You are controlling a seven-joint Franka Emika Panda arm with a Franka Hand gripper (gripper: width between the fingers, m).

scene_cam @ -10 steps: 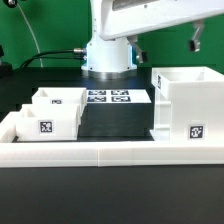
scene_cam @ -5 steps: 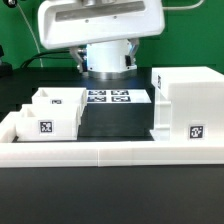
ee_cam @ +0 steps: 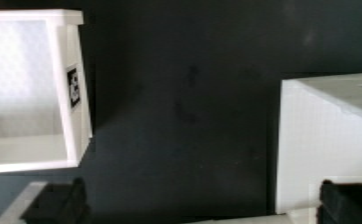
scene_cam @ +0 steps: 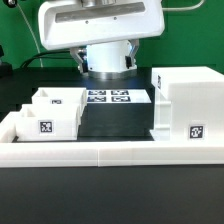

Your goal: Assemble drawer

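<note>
dark worktop (scene_cam: 115, 128); tool (ee_cam: 199, 205) spread wide, empty: best centre it squarely over front tray (scene_cam: 45, 120) wall before descending.

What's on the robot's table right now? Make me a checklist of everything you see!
Surface: black table, edged by a low white wall.
Job's things: tall box shell at the exterior view's right; front tray and back tray at its left; none put together yet.
Clutter: nothing seen; only the marker board lies flat behind.
Grippers: gripper open, holding nothing, over dark table between two white parts.
Cables: black cable behind the trays.
Surroundings: green backdrop.
</note>
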